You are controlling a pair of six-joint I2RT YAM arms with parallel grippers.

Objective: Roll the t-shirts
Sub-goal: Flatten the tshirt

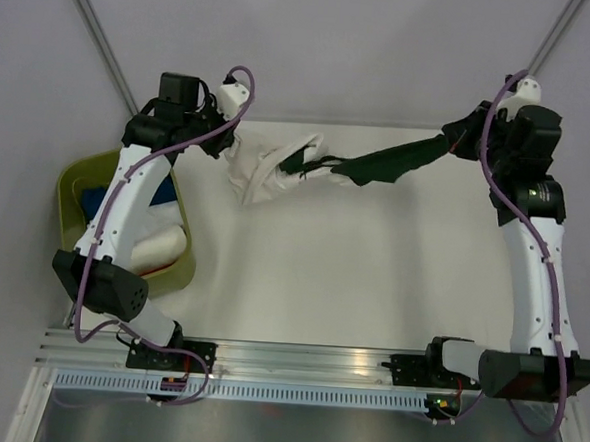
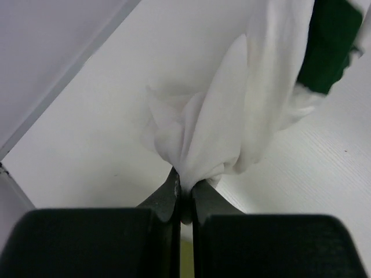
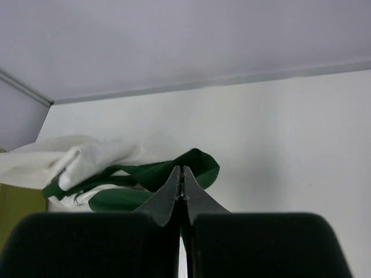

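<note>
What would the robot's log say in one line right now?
left claw: shut on white t-shirt | right claw: shut on dark green t-shirt | state: tangled together

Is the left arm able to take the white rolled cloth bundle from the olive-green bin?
Probably not yet: the left gripper is shut on the white cloth t-shirt, though the olive-green bin lies open.

A white bench stands against pale grey walls. A metal rail runs along its near edge.
</note>
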